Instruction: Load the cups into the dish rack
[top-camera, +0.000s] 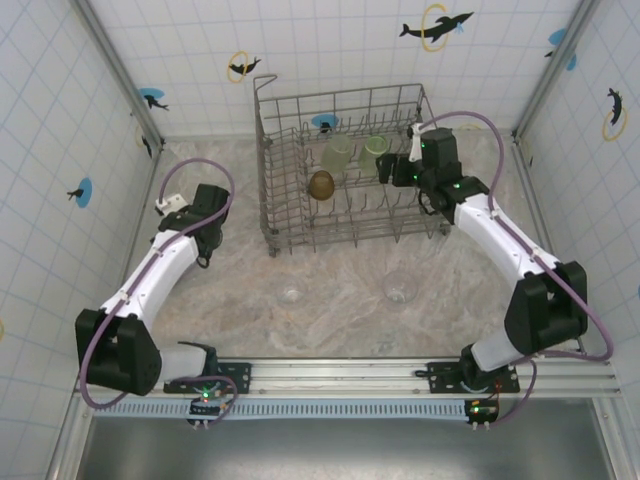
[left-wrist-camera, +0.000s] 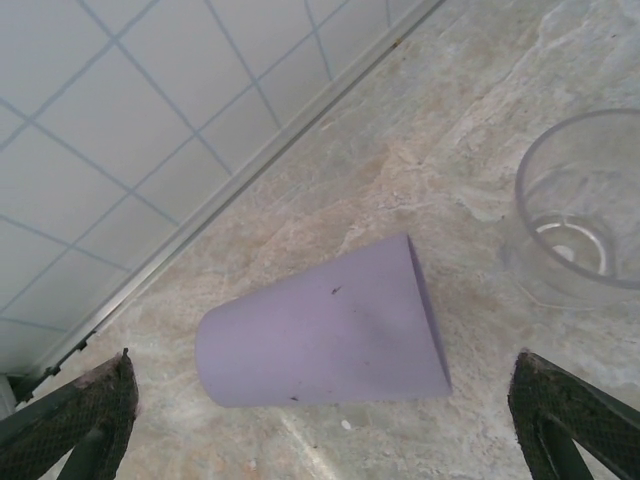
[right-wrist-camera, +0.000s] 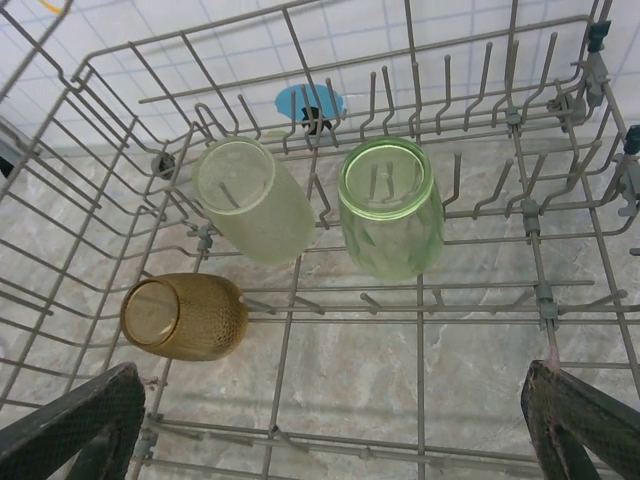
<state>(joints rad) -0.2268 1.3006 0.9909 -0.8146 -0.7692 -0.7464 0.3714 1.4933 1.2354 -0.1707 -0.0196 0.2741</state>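
The grey wire dish rack (top-camera: 290, 215) stands at the back centre of the table. Three cups stand upside down inside it: a pale frosted green one (right-wrist-camera: 255, 200), a brighter green one (right-wrist-camera: 390, 210) and an amber one (right-wrist-camera: 185, 317). My right gripper (right-wrist-camera: 332, 375) hangs open over the rack floor, in front of these cups, with nothing between its fingers. A lilac cup (left-wrist-camera: 325, 335) lies on its side on the table. My left gripper (left-wrist-camera: 320, 372) is open and hangs well above it. A clear cup (left-wrist-camera: 580, 210) stands upright just beyond.
Two clear cups (top-camera: 291, 291) (top-camera: 400, 288) stand on the marble table in front of the rack. Tiled walls close in the left, back and right sides. In the top view my left gripper (top-camera: 208, 235) is left of the rack and my right gripper (top-camera: 392, 170) is over its right side.
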